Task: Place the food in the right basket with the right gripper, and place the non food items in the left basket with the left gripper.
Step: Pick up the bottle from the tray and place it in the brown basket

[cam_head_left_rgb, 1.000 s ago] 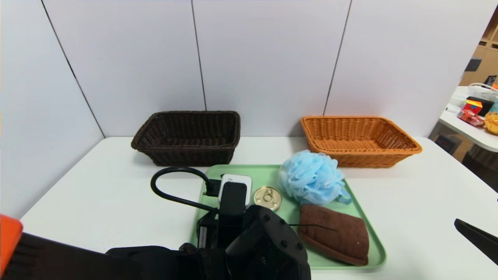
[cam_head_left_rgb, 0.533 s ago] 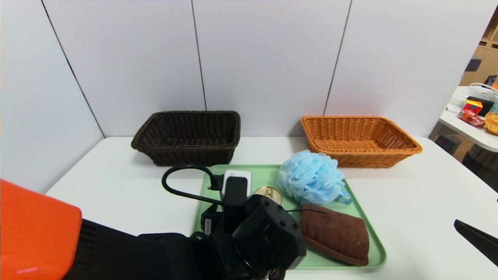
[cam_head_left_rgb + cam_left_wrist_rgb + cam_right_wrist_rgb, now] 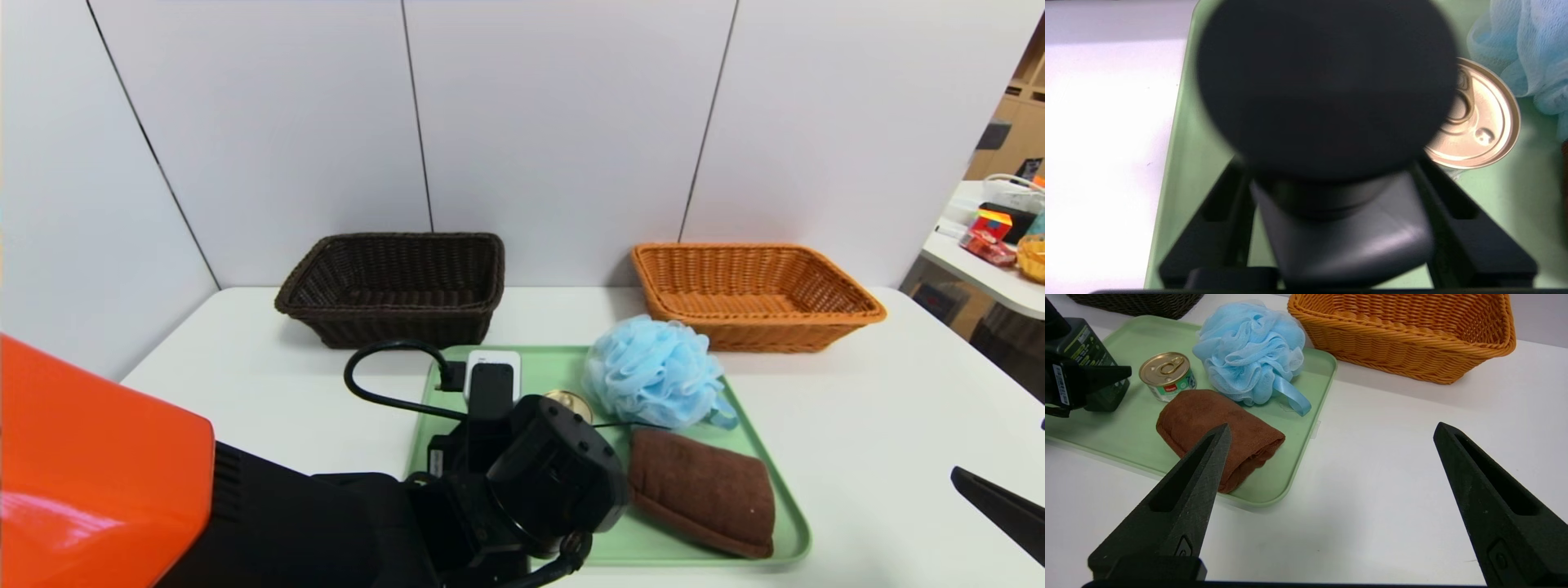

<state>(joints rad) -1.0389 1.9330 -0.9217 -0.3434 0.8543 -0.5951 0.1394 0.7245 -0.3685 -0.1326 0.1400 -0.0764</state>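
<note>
The left basket (image 3: 400,327) is sitting on the desk (image 3: 857,425), beyond the left end effector (image 3: 1327,171) and slightly to its left, holding nothing; the left end effector is reaching over the near left part of the green tray (image 3: 563,367) and is sitting around the black bottle (image 3: 1086,347), which is standing upright on the tray; whether it is already clamping the bottle or only flanking it cannot be told. Just to the right of that end effector, the tin can (image 3: 1167,373) is standing on the tray with its gold lid facing up, close beside the bottle; farther right, the blue bath pouf (image 3: 653,371) is resting at the tray's far right, touching or nearly touching the can; the brown towel (image 3: 702,490) is lying folded in front of the pouf, at the tray's near right. The right basket (image 3: 759,331) is standing beyond the tray's right corner, well ahead of the right end effector (image 3: 1332,428) and likewise holding nothing; the right end effector is hovering above bare desk to the right of the tray, spread wide and carrying nothing, with the towel lying ahead of it to its left.
</note>
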